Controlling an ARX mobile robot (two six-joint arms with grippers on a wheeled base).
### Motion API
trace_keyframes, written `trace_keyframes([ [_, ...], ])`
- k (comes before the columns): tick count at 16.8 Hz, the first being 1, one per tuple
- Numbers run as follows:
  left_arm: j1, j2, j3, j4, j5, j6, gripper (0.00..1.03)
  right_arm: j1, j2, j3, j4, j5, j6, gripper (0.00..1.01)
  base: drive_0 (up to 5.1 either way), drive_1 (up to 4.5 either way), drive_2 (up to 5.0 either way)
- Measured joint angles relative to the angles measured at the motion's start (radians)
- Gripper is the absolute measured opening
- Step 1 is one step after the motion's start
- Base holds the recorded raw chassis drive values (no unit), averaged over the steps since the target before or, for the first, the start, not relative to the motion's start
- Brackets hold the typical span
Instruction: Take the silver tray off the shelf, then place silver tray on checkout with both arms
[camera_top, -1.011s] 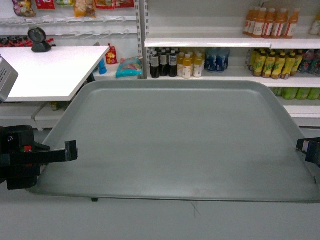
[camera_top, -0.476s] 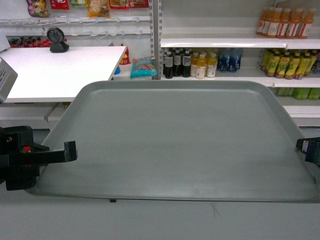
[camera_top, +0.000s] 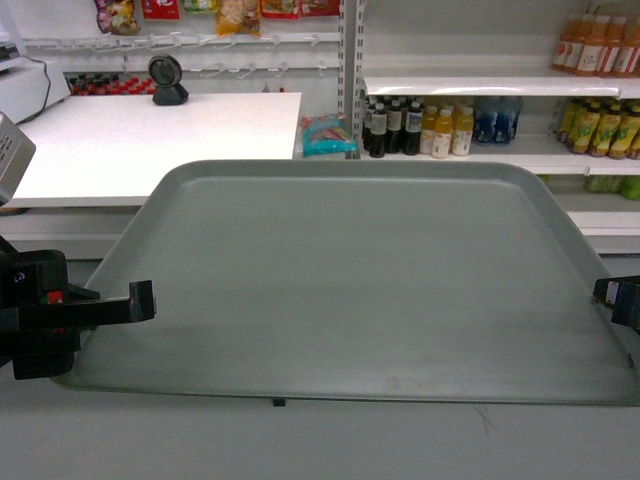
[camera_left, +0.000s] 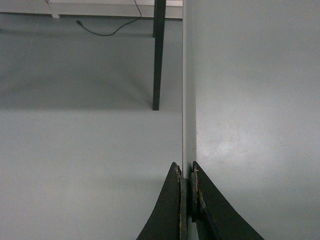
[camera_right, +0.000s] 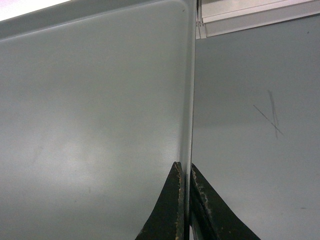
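The silver tray (camera_top: 350, 280), a large flat grey-green rectangle with a low rim, fills the middle of the head view and hangs level above the grey floor. My left gripper (camera_top: 145, 300) is shut on its left rim and my right gripper (camera_top: 605, 292) is shut on its right rim. In the left wrist view the left gripper (camera_left: 186, 172) pinches the rim, with the tray (camera_left: 250, 100) to its right. In the right wrist view the right gripper (camera_right: 186, 172) pinches the rim, with the tray (camera_right: 90, 100) to its left. The checkout (camera_top: 150, 140), a white countertop, lies beyond the tray's far left corner.
A round black scanner (camera_top: 168, 80) stands at the back of the checkout. White shelves (camera_top: 480, 85) of bottles line the back right. Below the tray's left edge a black table leg (camera_left: 158, 55) and a cable (camera_left: 105, 30) show on the floor.
The checkout, scanner and bottle shelves have slid to the right in the head view. The tray and both grippers keep the same place in the view.
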Motion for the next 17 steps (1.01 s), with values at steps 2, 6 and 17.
trace_keyframes([
  [2,0.0,0.0,0.0,-0.002,0.0,0.0,0.03,0.0,0.0,0.0,-0.001,0.0,0.0,0.03,-4.9,2.44,2.4],
  [6,0.0,0.0,0.0,0.0,0.0,0.0,0.03,0.0,0.0,0.0,0.0,0.0,0.0,0.03,-4.8,2.53,2.5],
  [17,0.0,0.0,0.0,-0.002,0.0,0.0,0.03,0.0,0.0,0.0,0.0,0.0,0.0,0.03,-4.8,2.53,2.5],
])
